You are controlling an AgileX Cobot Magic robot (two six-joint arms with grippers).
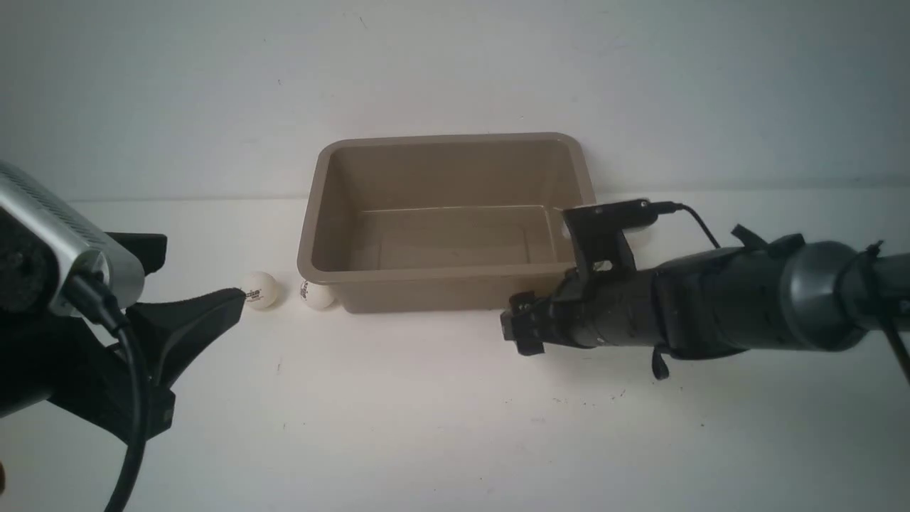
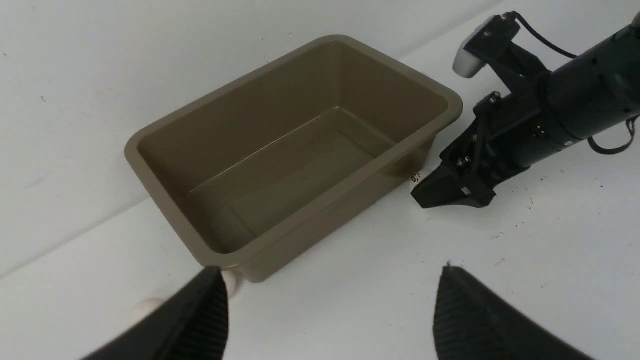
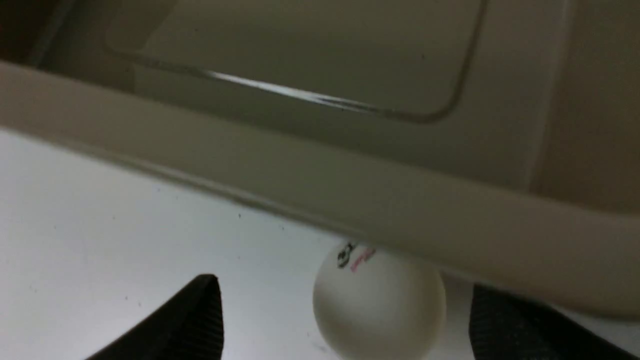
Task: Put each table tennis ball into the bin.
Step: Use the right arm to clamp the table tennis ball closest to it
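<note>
Nearest, at the front view's lower left, the left gripper (image 2: pixel 331 272) stood jaws wide apart, empty, one fingertip (image 1: pixel 234 297) beside a loose ball (image 1: pixel 261 289). A second ball (image 1: pixel 316 294) touched the bin (image 1: pixel 441 274) at its lower left corner. Both bore dark print too small to read. The right gripper (image 1: pixel 520 320), jaws also apart, straddled a third ball (image 3: pixel 380 305) tucked under the bin's rim; its black logo and red lettering were blurred.
</note>
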